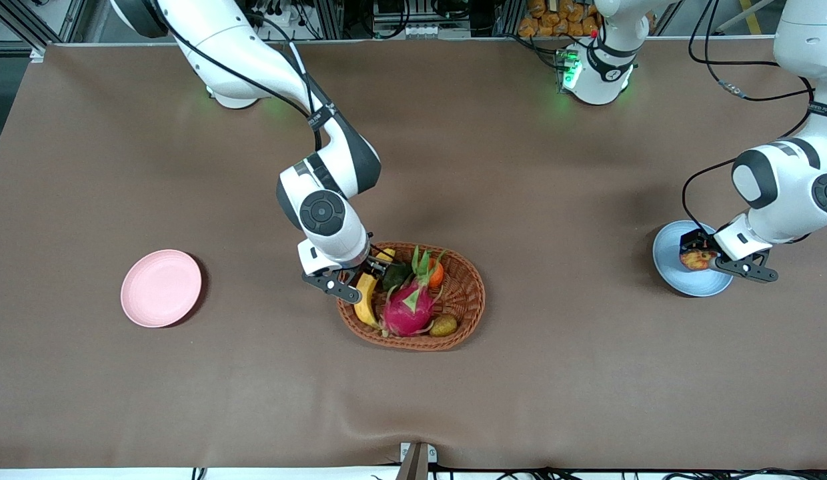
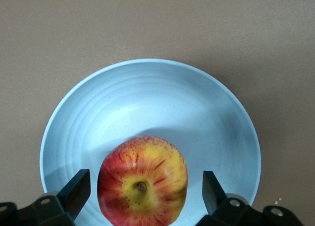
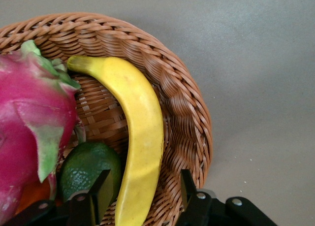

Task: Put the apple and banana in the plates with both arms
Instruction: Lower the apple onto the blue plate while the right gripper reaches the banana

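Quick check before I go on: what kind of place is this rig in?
Probably a robotics lab test bench, not a kitchen: two arms bolted by green-lit bases to a cloth-covered table, with aluminium framing and loose cables along its edge.

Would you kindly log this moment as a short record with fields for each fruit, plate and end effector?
apple: on blue plate, fingers clear of it
banana: in basket, against its wall
pink plate: toward the right arm's end
left end effector: open, astride the apple
right end effector: in basket, fingers either side of banana, not yet touching
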You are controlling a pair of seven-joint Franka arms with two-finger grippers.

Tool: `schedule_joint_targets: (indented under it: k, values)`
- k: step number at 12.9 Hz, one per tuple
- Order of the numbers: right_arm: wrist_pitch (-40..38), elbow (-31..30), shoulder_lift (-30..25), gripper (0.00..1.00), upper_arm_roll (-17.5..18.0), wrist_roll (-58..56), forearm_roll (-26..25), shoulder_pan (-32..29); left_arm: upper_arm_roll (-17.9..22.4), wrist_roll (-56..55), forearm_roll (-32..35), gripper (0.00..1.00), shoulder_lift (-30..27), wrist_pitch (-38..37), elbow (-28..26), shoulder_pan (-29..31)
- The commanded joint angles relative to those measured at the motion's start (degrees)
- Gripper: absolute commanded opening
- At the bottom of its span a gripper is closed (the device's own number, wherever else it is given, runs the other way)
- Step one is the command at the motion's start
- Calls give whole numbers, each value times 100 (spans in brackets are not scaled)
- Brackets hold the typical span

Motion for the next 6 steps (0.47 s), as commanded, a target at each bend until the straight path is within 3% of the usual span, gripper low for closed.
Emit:
schedule_joint_targets:
  k: [1,2,4,6]
  values:
    - [78,218,214,64,42,238,-29,-45,-122,60,41,100,-152,-48,150,7]
    - [78,218,223,64,51,256,-29,-36,-279,43,32,100,-223,-440,447,7]
    - [78,218,267,53,51,300,-29,-36,-456,8,14,100,-206,-1669,1386,-11]
    - [235,209,320,53,51,440,-29,-10,-579,-185,58,100,-162,-2348,2073,-46]
